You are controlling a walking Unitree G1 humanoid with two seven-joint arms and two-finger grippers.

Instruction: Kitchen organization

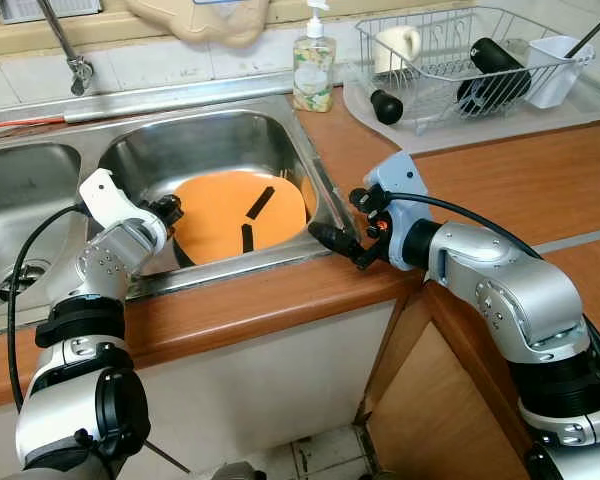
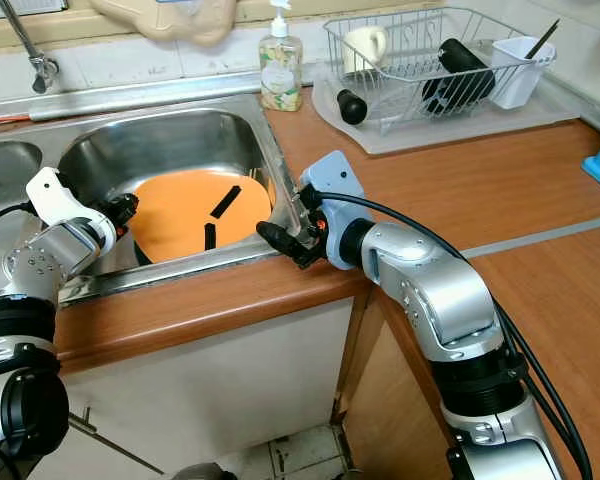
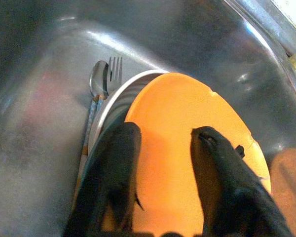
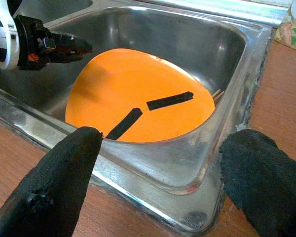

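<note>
In the sink [image 1: 215, 130]: orange plate [image 1: 230, 215] tilted | left pincer [image 3: 163, 173] wide over it | right pincer [image 4: 163, 182] wide at rim

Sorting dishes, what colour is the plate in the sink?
Orange plate, clearest in the right wrist view.

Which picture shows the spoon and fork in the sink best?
The left wrist view: the spoon and fork lie beside the orange plate, poking from behind it. In the other views the plate hides them.

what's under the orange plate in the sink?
A metal bowl sits under the orange plate, its rim showing. A spoon and fork lie beside it. The bowl's inside is covered.
</note>
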